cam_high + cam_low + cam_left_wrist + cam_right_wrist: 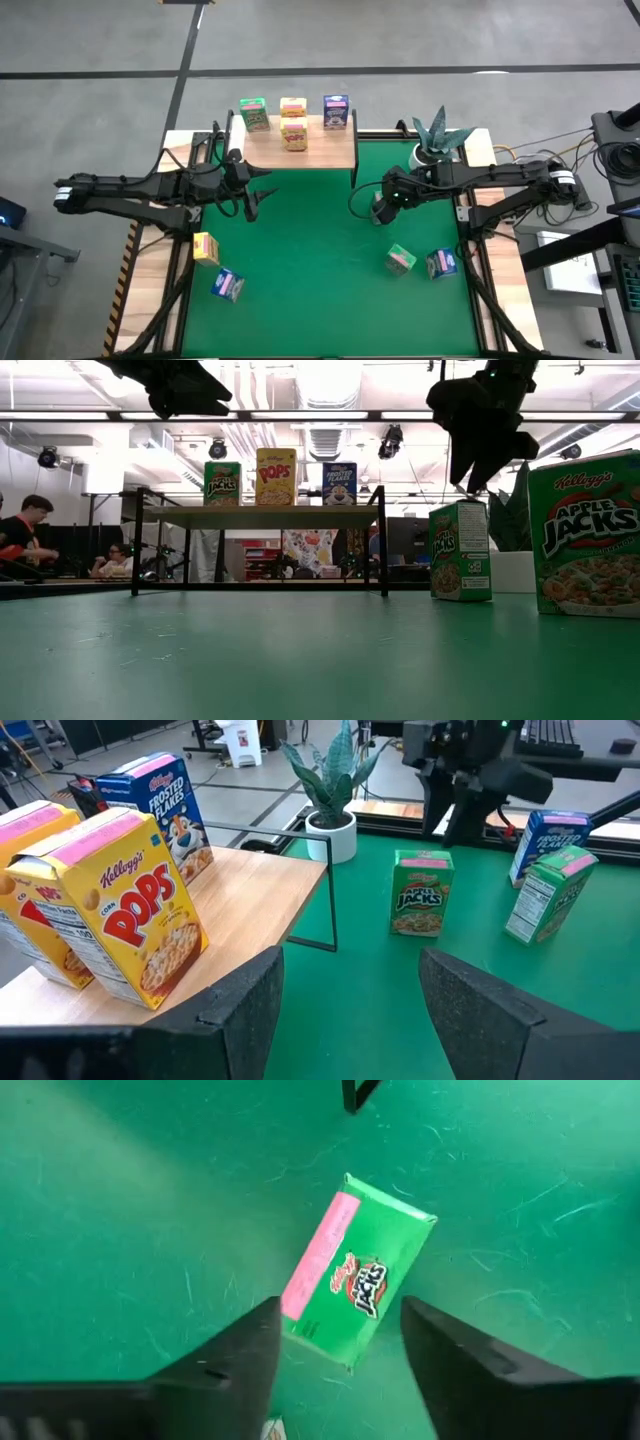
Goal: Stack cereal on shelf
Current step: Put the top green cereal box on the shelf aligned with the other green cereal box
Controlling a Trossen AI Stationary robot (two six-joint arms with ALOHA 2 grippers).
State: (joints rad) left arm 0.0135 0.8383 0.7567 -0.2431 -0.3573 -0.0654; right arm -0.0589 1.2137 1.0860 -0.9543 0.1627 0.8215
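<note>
Right end effector [340, 1350] is hovering open above a green Apple Jacks box [355, 1285] at centre frame; left end effector [350, 995] is waiting open beside the shelf [240, 900].

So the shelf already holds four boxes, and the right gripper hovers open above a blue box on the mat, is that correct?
Not quite: the box under the open right gripper is green, as the right wrist view shows. The shelf does hold four boxes.

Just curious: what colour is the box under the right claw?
Green with a pink top, seen best in the right wrist view: the Apple Jacks box.
</note>
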